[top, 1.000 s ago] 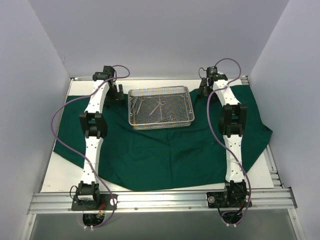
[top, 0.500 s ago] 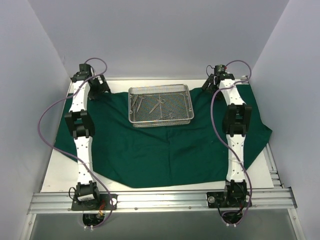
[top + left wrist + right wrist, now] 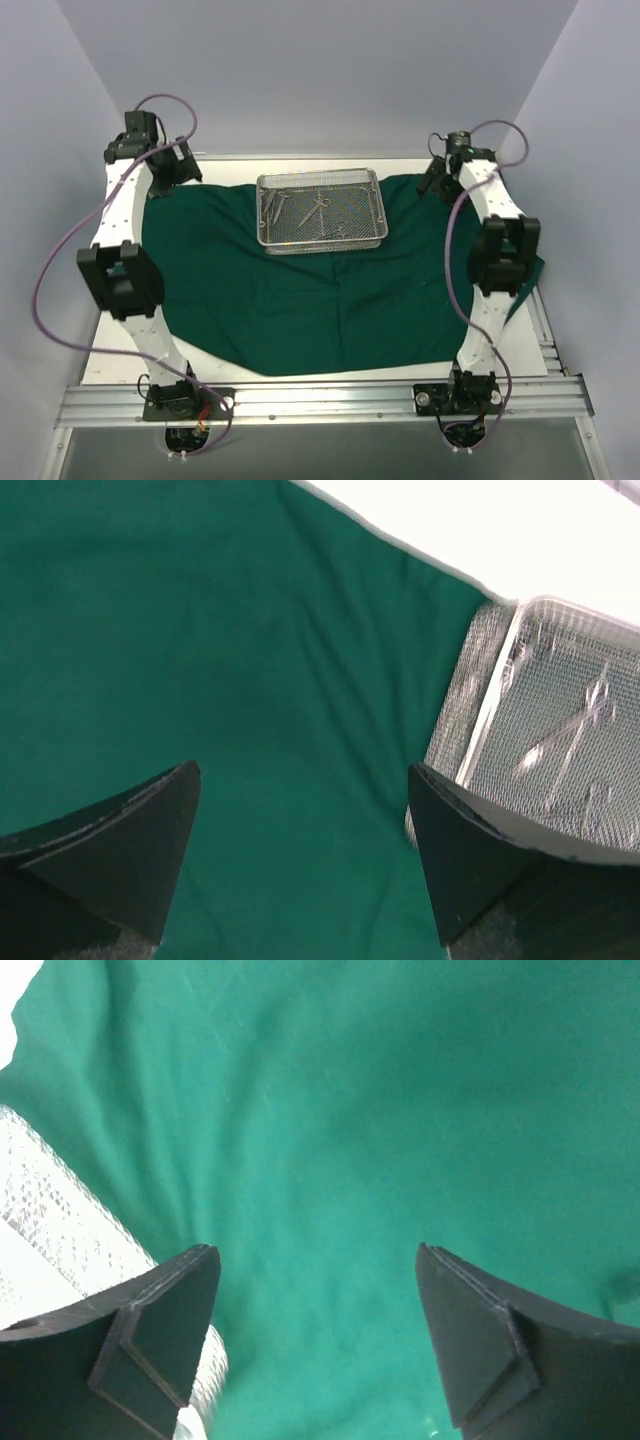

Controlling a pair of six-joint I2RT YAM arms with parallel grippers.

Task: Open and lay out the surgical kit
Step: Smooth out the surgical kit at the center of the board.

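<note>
The dark green drape (image 3: 300, 300) lies spread over the table. On its far middle stands the silver wire-mesh tray (image 3: 322, 238), holding thin steel instruments (image 3: 316, 208). My left gripper (image 3: 176, 172) hovers over the drape's far left corner, left of the tray. In the left wrist view the left gripper (image 3: 303, 772) is open with only green cloth (image 3: 200, 630) below it, and the tray (image 3: 490, 695) with instruments (image 3: 565, 730) is at the right. My right gripper (image 3: 436, 184) hangs over the drape right of the tray. It (image 3: 317, 1252) is open over wrinkled cloth (image 3: 400, 1080), with mesh (image 3: 60, 1220) at the left.
White table surface (image 3: 120, 350) shows around the drape. The enclosure's walls (image 3: 70, 130) stand close on the left, back and right. A metal rail (image 3: 330, 400) carrying both arm bases runs along the near edge. Purple cables (image 3: 45, 270) loop beside each arm.
Both arms have swung outward from the tray. The left has gone left and risen, and the right has shifted right. Both grippers stay open. The tray has not moved.
</note>
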